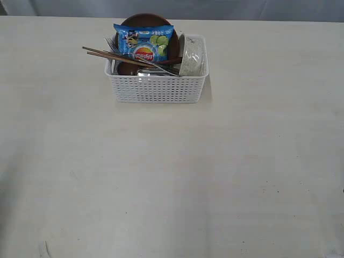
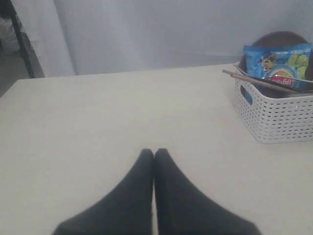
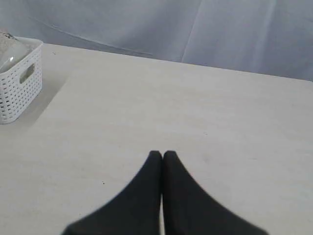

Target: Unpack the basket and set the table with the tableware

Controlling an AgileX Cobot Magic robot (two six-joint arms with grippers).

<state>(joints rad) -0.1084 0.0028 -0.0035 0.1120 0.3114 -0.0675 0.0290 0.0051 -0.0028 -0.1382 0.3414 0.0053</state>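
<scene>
The white basket [image 1: 157, 87] stands at the back middle of the pale table [image 1: 172, 177]. Inside it a round brown plate [image 1: 144, 20] leans at the back, an off-white bowl [image 1: 191, 55] lies on its side at the right, and wooden chopsticks [image 1: 107, 55] jut out over the left rim. A steel fork [image 1: 110, 44] and other steel pieces lie under a blue chip bag [image 1: 144, 41]. My left gripper [image 2: 154, 152] is shut and empty, well short of the basket [image 2: 274, 115]. My right gripper [image 3: 162, 154] is shut and empty too, away from the basket [image 3: 18, 81]. Neither arm shows in the exterior view.
A grey curtain [image 1: 177, 8] hangs behind the table's far edge. In the left wrist view a dark stand [image 2: 22, 39] and open floor lie beyond the table's side edge.
</scene>
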